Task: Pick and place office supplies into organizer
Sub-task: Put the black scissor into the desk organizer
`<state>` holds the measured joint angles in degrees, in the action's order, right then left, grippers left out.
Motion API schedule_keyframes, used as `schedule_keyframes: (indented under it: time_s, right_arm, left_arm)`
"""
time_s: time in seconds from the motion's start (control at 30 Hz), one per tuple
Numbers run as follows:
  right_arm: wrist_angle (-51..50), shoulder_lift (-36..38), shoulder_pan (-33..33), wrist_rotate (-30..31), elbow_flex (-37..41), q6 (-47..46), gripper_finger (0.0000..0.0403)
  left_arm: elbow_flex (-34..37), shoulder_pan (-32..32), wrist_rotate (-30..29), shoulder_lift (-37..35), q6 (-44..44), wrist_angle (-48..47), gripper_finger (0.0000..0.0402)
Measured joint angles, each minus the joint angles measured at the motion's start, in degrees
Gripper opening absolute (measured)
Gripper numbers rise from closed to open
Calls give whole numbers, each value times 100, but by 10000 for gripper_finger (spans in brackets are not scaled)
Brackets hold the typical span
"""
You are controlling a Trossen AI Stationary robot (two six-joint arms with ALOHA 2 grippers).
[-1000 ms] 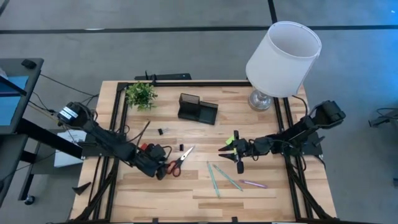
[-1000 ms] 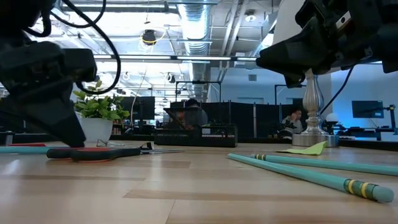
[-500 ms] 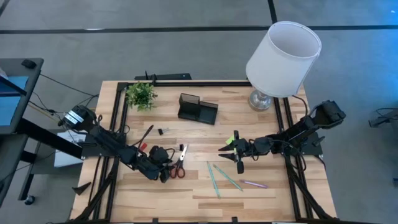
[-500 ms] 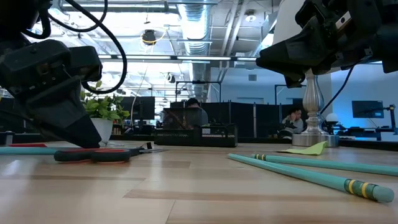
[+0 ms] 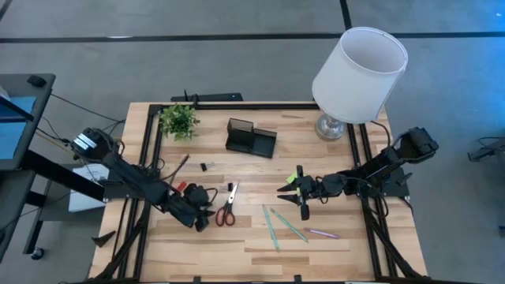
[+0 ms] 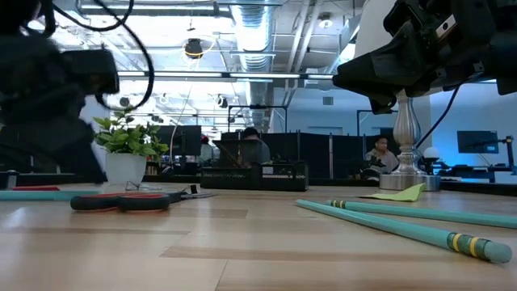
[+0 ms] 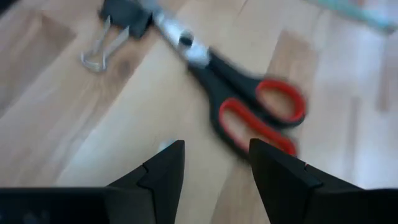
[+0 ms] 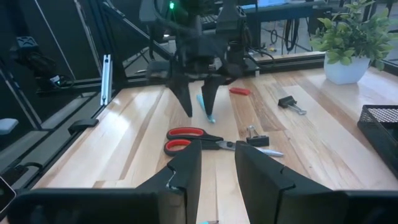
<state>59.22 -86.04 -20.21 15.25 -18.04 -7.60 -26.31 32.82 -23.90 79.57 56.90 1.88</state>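
Note:
The red-handled scissors [image 5: 227,207] lie flat on the wood, handles toward the near edge; they also show in the left wrist view [image 7: 249,106] and the low view [image 6: 121,200]. My left gripper [image 5: 201,220] is open just left of the handles and touches nothing [image 7: 214,165]. My right gripper [image 5: 292,199] hangs open above the table's middle right [image 8: 217,171], beside the lime-green sticky-note pad [image 5: 293,179]. Two teal pens [image 5: 278,224] and a pink pen [image 5: 322,233] lie near the front. Another teal pen [image 5: 181,167] lies at the left. The black organizer [image 5: 251,136] stands at the far middle.
A white-shaded lamp [image 5: 359,75] stands at the far right corner and a small potted plant [image 5: 179,120] at the far left. A black binder clip [image 5: 207,166] and a small red bit [image 5: 180,187] lie near the scissors. People sit in the room beyond the table.
My left gripper moved right onto the scissors' handles, then drew back toward the table's left. The scissors turned about: the handles slid right, so the blades now point more toward the far edge. They still lie flat on the wood.

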Motion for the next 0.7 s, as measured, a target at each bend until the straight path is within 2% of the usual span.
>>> schedule_keyframes:
  time_s: [0.3,0.53,0.7]
  right_arm:
    - [-2,0,0,-15,0,0,93]
    - [-46,0,0,-17,0,0,93]
    - [-52,0,0,-17,0,0,93]
  left_arm:
    - [-4,4,262,90,297,35,178]
    - [-15,4,498,581,376,571,178]
    - [-145,3,315,965,527,741,178]
